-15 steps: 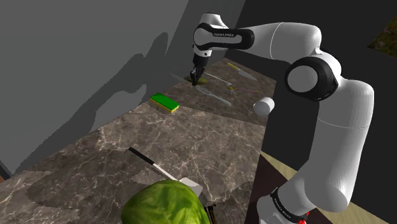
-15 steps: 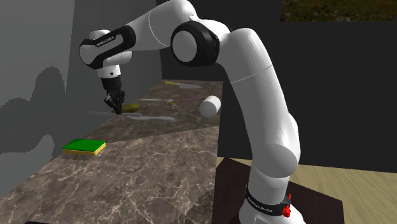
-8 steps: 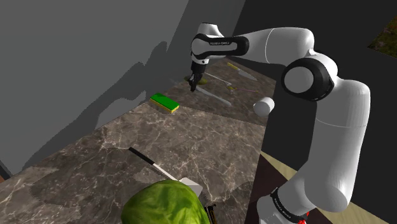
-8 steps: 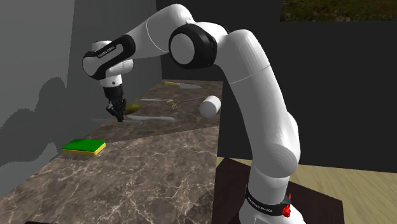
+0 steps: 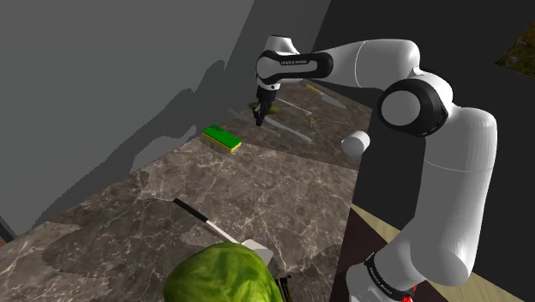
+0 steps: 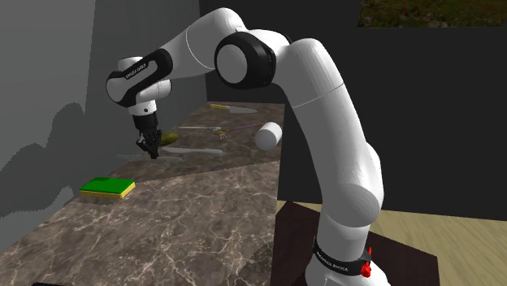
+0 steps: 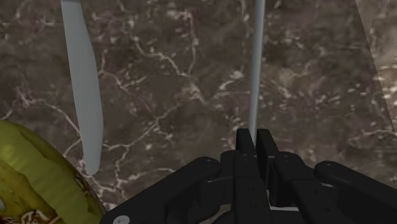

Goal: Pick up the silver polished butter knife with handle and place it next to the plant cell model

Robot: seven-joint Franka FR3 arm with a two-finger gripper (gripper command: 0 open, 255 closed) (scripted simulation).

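Observation:
My gripper hangs low over the far part of the marble counter. It is shut on a thin silver butter knife, seen edge-on and running straight out from the fingertips. In the second exterior view this knife sticks out to the left of the hand. The plant cell model, a yellow-green lump, sits right beside the gripper. A second, broader silver knife lies flat on the counter next to the model.
A green sponge lies nearer the stand by the grey wall. A white cup lies at the counter's edge. More cutlery sits at the far end. A green leafy ball and a black-handled spatula are close by.
The gripper has sunk toward the counter beside the plant cell model, carrying the thin knife with it. Nothing else has moved.

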